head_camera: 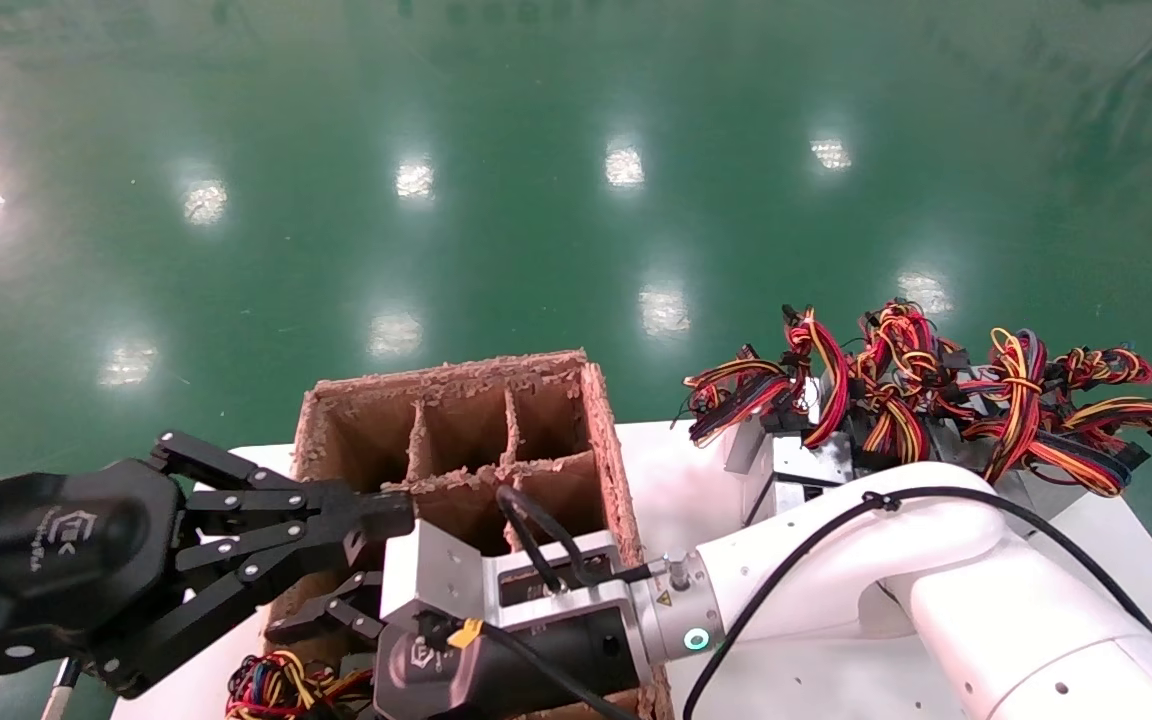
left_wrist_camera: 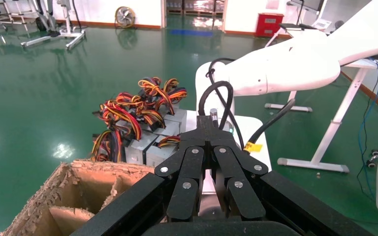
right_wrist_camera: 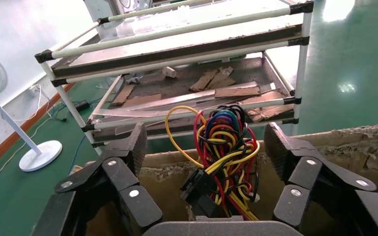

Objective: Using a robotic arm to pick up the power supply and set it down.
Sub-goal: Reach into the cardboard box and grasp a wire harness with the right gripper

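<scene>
The right gripper (right_wrist_camera: 204,140) is hovering over the box (right_wrist_camera: 354,142) with jaws spread wide, gripping nothing. The power supply (right_wrist_camera: 224,152) is sitting in a compartment between them, wires poking up. Its metal body is hiding below, so I can't tell whether it is awaiting pickup or already set down; the left gripper (head_camera: 361,555) is idling alongside.
</scene>
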### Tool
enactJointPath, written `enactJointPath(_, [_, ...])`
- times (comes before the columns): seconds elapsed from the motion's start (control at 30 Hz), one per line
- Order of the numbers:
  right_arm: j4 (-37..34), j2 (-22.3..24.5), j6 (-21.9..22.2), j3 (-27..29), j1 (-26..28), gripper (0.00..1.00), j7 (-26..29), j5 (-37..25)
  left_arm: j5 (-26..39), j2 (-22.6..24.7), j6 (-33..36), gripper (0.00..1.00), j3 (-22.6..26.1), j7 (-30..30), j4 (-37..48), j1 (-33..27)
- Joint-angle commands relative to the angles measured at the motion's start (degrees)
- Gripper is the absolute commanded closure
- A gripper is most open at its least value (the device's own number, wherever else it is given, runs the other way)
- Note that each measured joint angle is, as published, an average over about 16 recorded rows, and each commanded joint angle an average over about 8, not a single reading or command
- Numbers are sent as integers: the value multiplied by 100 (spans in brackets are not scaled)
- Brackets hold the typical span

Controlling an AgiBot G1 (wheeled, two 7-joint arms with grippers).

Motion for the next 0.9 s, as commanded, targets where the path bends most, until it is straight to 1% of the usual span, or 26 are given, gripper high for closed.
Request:
enactJointPath(0.03, [3,-3,43,-82,4,100,-11,50,0,0,0,100,0,0,0,0])
enactJointPath(0.53, [-137,3,309,-569,-2,100,-181,481,0,0,0,100,0,0,0,0])
enactJointPath(0.9, [-364,45,302,-757,-15,100,-379,805,0,0,0,100,0,0,0,0])
